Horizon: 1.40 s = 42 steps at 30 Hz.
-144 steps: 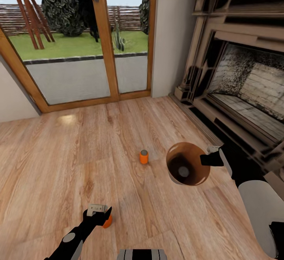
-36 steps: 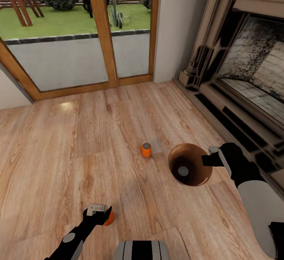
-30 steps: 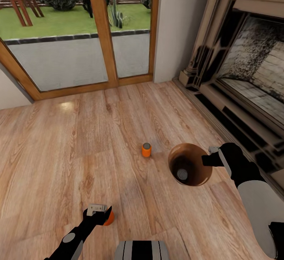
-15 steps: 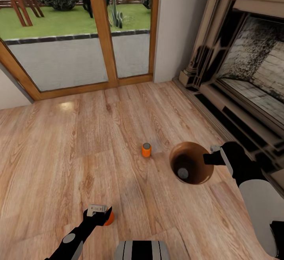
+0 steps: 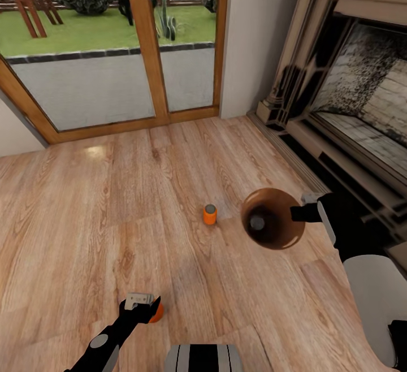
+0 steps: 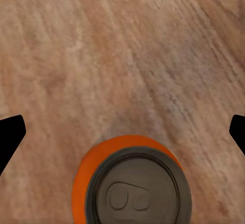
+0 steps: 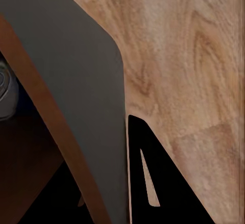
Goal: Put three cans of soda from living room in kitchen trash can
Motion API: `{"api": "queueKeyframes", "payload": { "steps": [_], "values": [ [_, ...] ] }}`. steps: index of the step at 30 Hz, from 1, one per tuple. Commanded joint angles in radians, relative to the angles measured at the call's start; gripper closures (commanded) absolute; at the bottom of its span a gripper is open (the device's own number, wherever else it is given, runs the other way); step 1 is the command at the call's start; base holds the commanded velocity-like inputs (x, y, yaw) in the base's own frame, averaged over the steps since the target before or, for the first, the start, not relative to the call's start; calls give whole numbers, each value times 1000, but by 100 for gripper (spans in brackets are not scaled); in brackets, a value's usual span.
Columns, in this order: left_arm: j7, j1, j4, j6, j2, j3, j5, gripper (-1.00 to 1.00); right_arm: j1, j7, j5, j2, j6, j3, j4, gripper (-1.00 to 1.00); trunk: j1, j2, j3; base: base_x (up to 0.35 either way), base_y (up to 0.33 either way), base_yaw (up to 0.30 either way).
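On floor | L fingers [image 5: 148, 303] apart over can [image 5: 155, 312] | R fingers [image 5: 298, 213] clamp bin [image 5: 272, 226] rim | no text

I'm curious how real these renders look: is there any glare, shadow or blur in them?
Head view: a pale glare patch on the plank floor near the glass doors, and straight edges lean outward. Left wrist view: a soft shadow beside the soda can, floor grain blurry. Right wrist view: the trash can wall is dark.
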Motion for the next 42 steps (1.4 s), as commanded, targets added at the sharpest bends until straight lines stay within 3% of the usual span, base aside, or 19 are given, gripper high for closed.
{"api": "queueKeyframes", "payload": {
  "steps": [1,23,42],
  "values": [
    [0,0,0,0,0,0,0,-100,0,3,-20,-1,2,0,-3,100,0,0,0,0,0,0],
    [0,0,2,0,0,0,0,-100,3,1,-21,1,2,-1,-9,100,0,0,0,0,0,0],
    [0,0,2,-1,0,0,-2,-100,3,1,-20,0,2,-2,-73,100,0,0,-23,0,0,0]
  ]
}}
